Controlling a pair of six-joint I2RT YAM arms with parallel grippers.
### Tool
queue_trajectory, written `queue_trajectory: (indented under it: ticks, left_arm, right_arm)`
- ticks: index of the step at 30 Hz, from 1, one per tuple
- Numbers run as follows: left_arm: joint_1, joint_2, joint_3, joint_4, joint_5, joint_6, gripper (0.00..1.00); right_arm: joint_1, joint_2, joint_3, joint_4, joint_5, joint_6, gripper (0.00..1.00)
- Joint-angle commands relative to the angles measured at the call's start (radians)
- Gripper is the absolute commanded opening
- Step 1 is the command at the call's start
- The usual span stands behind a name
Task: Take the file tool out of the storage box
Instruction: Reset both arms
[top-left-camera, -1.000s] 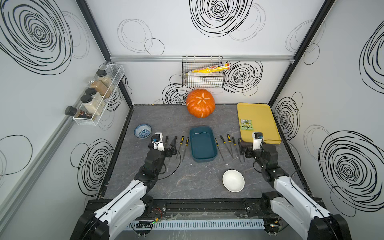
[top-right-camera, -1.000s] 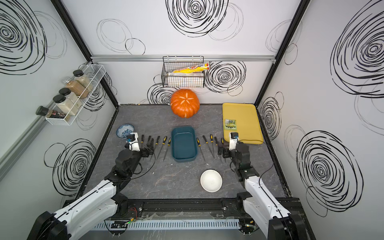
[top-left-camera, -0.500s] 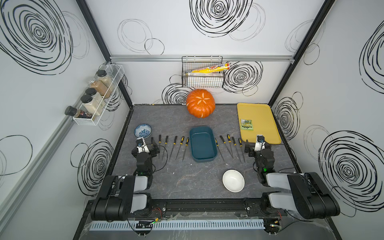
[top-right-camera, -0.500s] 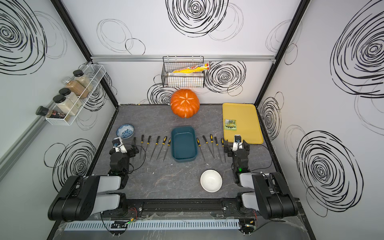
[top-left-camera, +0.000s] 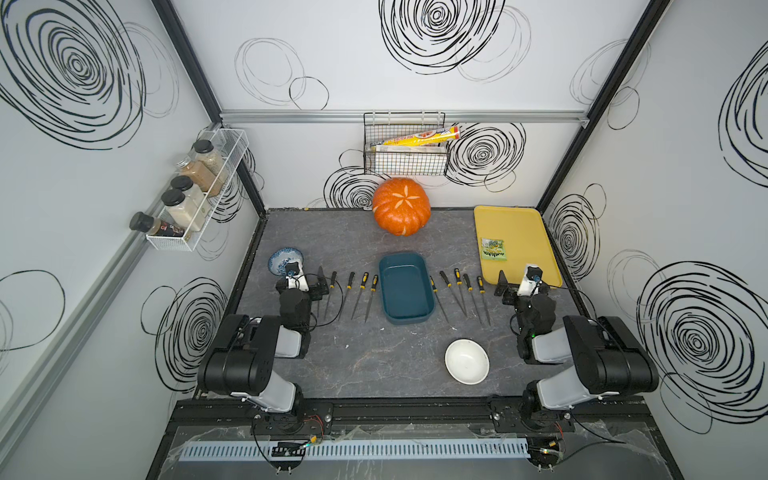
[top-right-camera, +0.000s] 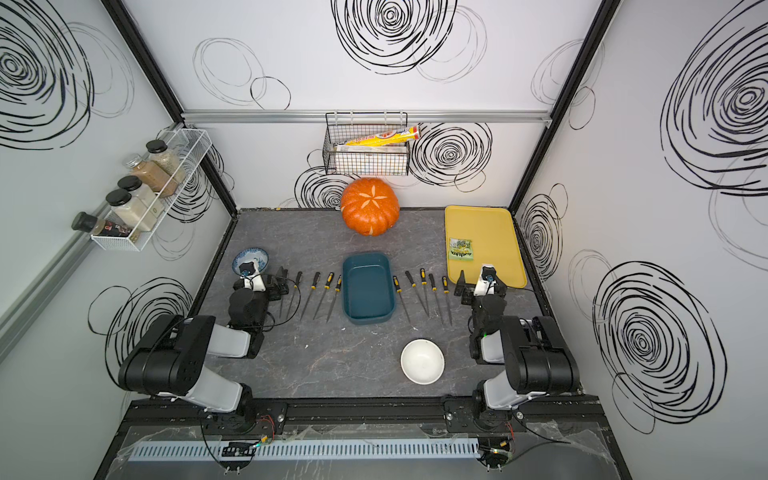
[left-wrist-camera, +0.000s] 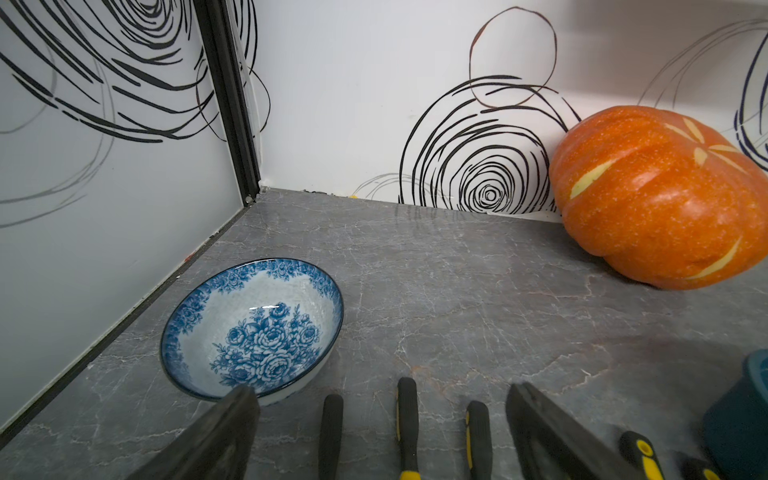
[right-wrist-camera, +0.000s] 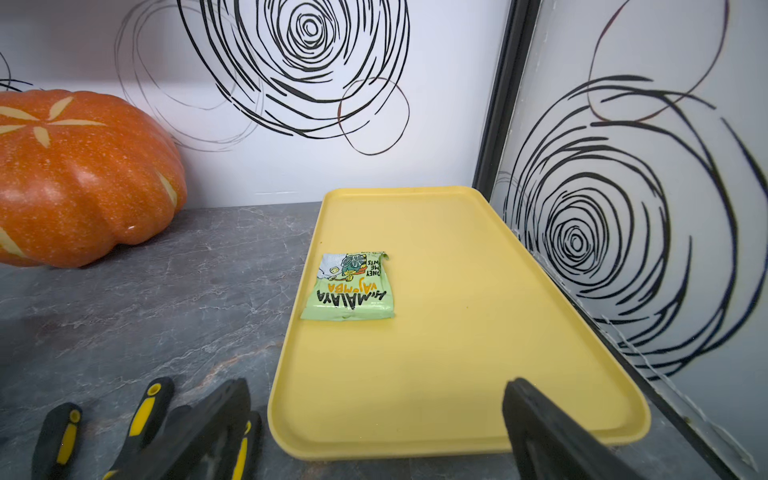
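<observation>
The storage box (top-left-camera: 409, 319), a dark teal bin, sits mid-table in both top views (top-right-camera: 370, 319) and nothing shows inside it. Several file tools (top-left-camera: 360, 293) with black-and-yellow handles lie in a row on the table to its left, and several more (top-left-camera: 459, 286) to its right. My left gripper (top-left-camera: 309, 283) hovers open over the leftmost handles (left-wrist-camera: 407, 411), holding nothing. My right gripper (top-left-camera: 519, 283) is open and holds nothing. It straddles the near corner of the yellow tray (right-wrist-camera: 415, 440), beside the rightmost files (right-wrist-camera: 145, 407). Both arms are folded back.
An orange pumpkin (top-left-camera: 401, 205) stands at the back wall. On the yellow tray (top-left-camera: 519, 224) lies a green packet (top-left-camera: 493, 249). A blue patterned bowl (left-wrist-camera: 249, 328) sits by the left gripper, and a white bowl (top-left-camera: 466, 360) near the front right. A wire basket and a jar rack hang on the walls.
Both arms have folded back from a stretched-out pose. The left gripper has shifted slightly left and the right gripper slightly right. Both stayed open, and the files and box have not moved.
</observation>
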Motion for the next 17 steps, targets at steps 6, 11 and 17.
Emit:
queue_trajectory:
  ticks: [6,11,17]
  left_arm:
    - [-0.008,0.000,0.000,0.048,-0.001,0.017,0.99]
    - [-0.006,0.000,0.000,0.046,0.001,0.017,0.99]
    - [-0.007,0.000,0.001,0.047,0.000,0.017,0.99]
  right_arm:
    - [-0.002,-0.006,0.012,0.002,-0.014,0.004,1.00]
    - [-0.002,0.002,0.002,0.031,-0.015,0.002,1.00]
    - [0.009,0.007,0.007,0.029,0.001,-0.010,1.00]
